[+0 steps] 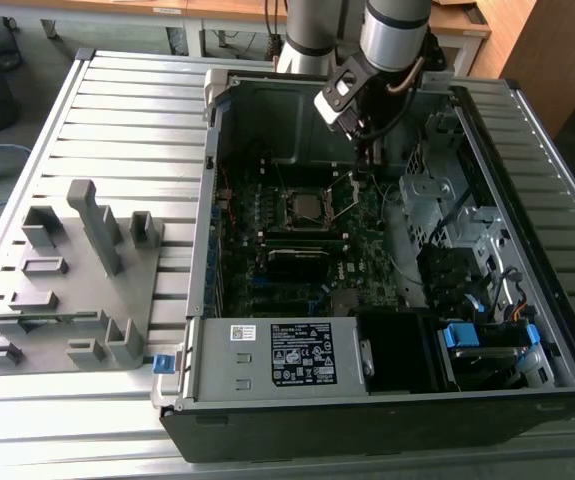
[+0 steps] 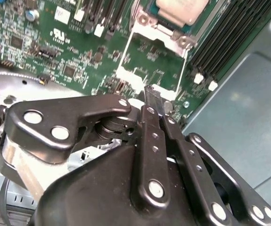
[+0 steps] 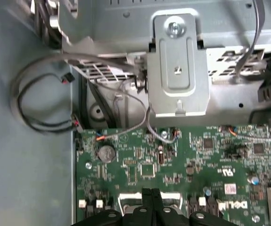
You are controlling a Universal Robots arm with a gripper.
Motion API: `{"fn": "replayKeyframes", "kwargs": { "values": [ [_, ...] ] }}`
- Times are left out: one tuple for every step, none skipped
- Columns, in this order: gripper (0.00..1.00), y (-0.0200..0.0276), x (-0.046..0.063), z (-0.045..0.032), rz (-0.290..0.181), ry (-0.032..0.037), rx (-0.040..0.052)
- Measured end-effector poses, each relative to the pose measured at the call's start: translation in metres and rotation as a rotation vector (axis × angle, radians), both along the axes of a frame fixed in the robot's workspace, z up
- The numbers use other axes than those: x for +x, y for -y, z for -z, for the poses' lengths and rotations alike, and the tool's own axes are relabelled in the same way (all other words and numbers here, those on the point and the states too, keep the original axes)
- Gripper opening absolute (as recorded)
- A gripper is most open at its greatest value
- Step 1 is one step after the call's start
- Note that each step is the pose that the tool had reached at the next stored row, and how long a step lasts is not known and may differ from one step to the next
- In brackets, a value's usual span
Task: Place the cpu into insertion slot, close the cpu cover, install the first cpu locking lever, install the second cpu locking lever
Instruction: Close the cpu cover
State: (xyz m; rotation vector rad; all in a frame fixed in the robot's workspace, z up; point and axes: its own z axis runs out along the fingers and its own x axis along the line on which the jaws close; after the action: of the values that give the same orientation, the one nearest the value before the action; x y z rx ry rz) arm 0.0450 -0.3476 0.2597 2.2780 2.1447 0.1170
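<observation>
While cpu (image 1: pixel 305 207) sits in insertion slot (image 1: pixel 286 210), hand (image 2: pixel 153 96) w/ fingers (image 2: pixel 147 123) pressed together is at raised cpu cover (image 2: pixel 130 77).

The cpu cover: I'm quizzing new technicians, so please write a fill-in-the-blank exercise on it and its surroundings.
The ____ already sits in the insertion slot. The cpu cover is ____, not closed over the cpu. The gripper is ____, tips at the cover's edge. Missing: cpu; open; shut.

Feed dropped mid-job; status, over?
Tool shut, tips at open silvery square metal cover frame. Silver-grey square chip in black square socket. Grey looped cables lie off the board.
</observation>
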Motion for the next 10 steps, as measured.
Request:
{"fn": "replayKeyframes", "kwargs": {
  "values": [
    [0.1, 0.0, 0.002, 0.0, 0.0, 0.0, 0.0],
    [0.1, 0.0, 0.004, 0.0, 0.0, 0.0, 0.0],
    [0.1, 0.0, 0.006, 0.0, 0.0, 0.0, 0.0],
    [0.1, 0.0, 0.008, 0.0, 0.0, 0.0, -0.0001],
    [0.1, 0.0, 0.01, 0.0, 0.0, 0.0, -0.0001],
    [0.1, 0.0, 0.012, 0.0, 0.0, 0.0, 0.0],
    [0.1, 0.0, 0.013, 0.0001, 0.0, 0.0, 0.0],
    [0.1, 0.0, 0.015, 0.0001, 0.0, 0.0, 0.0001],
    [0.1, 0.0, 0.017, 0.0002, 0.0, 0.0, 0.0002],
    [0.1, 0.0, 0.018, 0.0005, 0.0, 0.0, 0.0001]
  ]
}}
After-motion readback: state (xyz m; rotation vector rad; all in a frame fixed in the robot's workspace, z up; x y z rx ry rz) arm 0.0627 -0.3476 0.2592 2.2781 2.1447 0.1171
